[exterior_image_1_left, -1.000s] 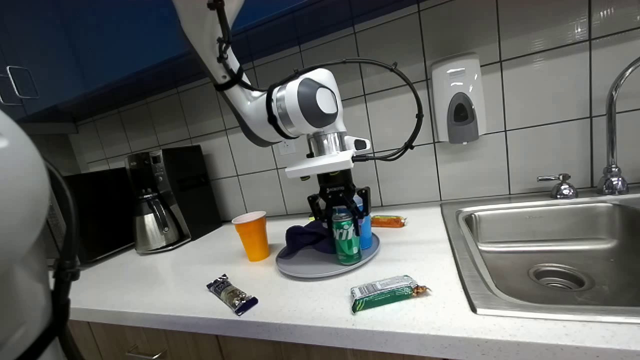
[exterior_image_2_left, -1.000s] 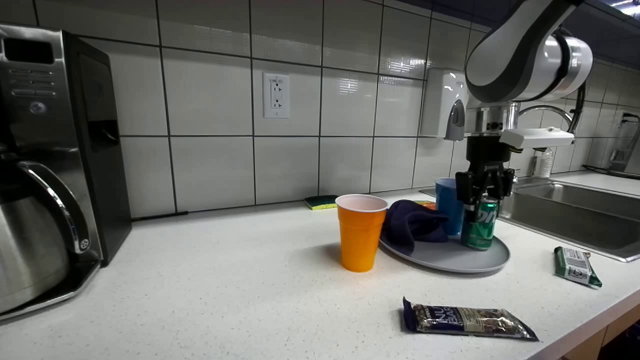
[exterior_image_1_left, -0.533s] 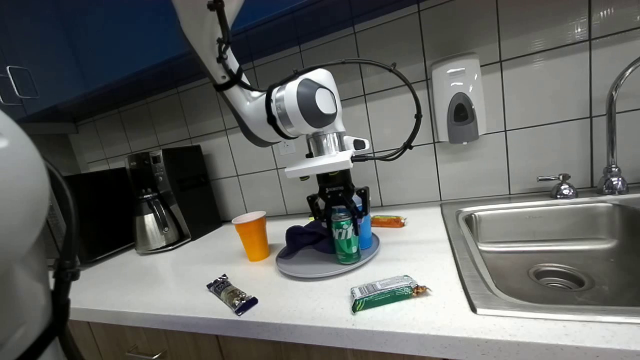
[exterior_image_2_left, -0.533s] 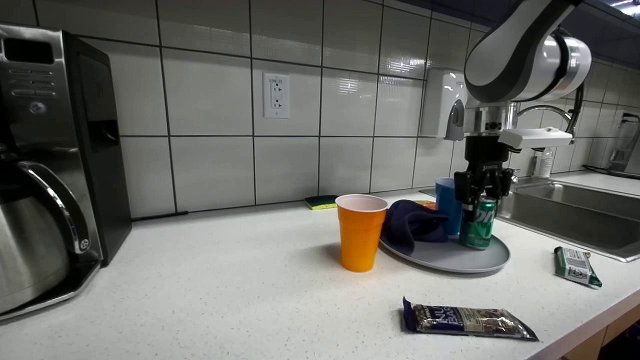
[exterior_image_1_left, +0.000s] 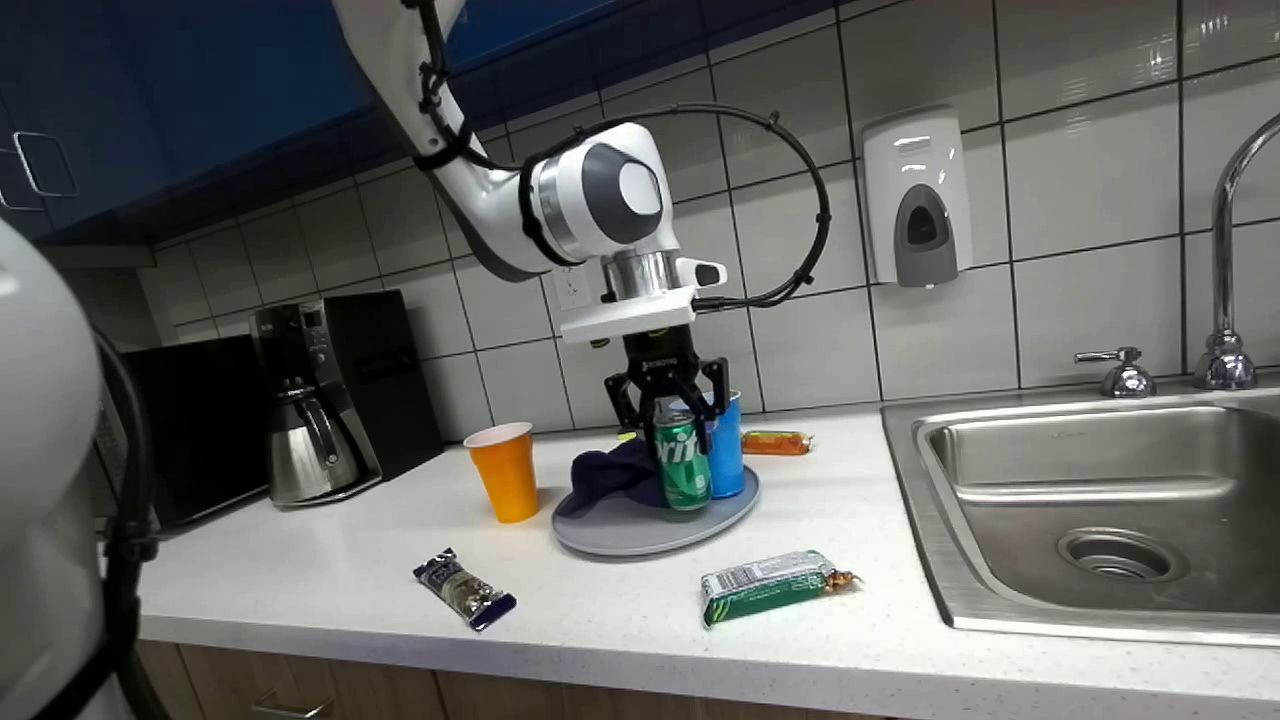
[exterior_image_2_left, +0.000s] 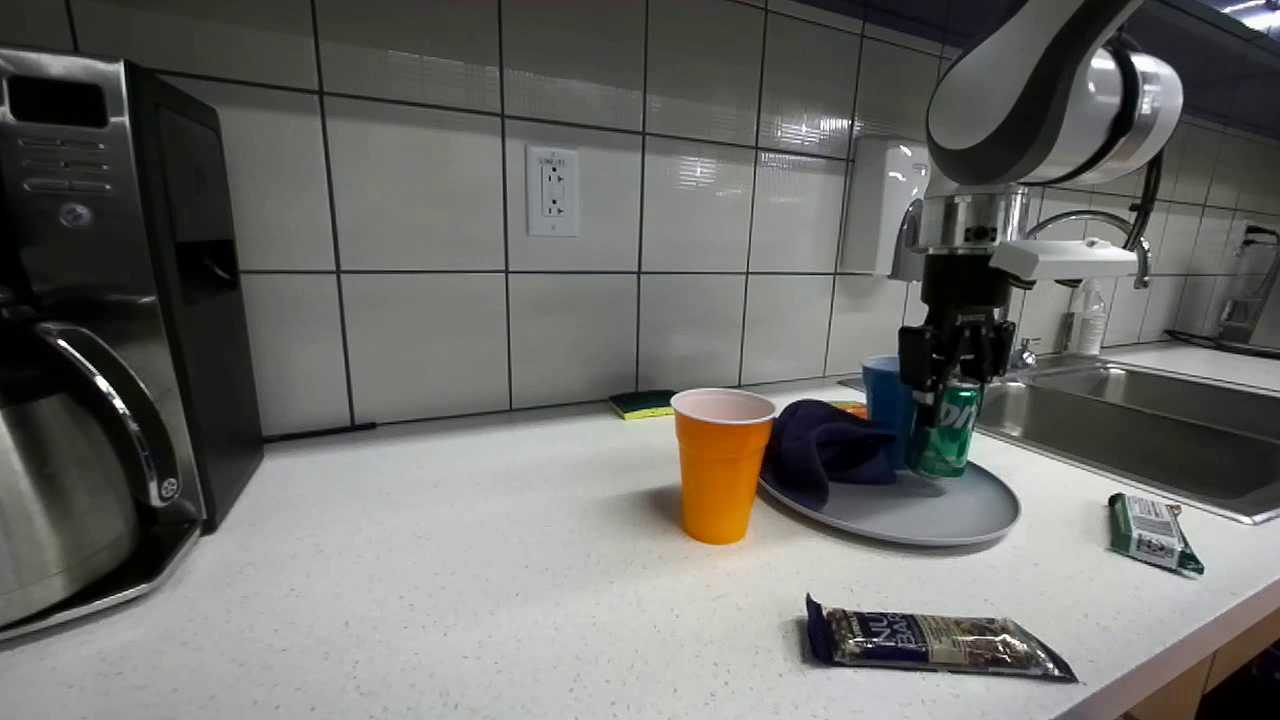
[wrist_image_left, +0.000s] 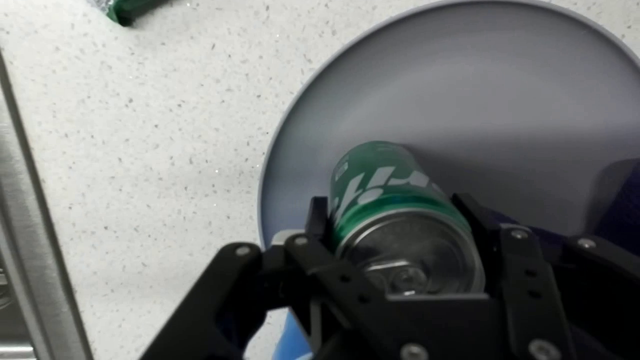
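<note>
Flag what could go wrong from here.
1. The can could knock the blue cup, which stands close beside it.
2. The gripper grips the can by its upper part, so it might tilt or slip.
3. The gripper could snag the cloth, bunched on the plate near the can.

Wht ctr (exterior_image_2_left: 450, 590): gry plate (exterior_image_2_left: 930, 515), orng cup (exterior_image_2_left: 722, 470), nut bar (exterior_image_2_left: 940, 642), grn pkt (exterior_image_1_left: 770, 588).

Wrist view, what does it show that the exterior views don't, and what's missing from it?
Only the wrist view: the pull tab on the can.
Only the exterior views: the orange cup, nut bar, coffee maker and soap dispenser, among others.
Shared: the claw gripping the can, the plate, and, at least partly, the blue cup, cloth, sink and green bar.
</note>
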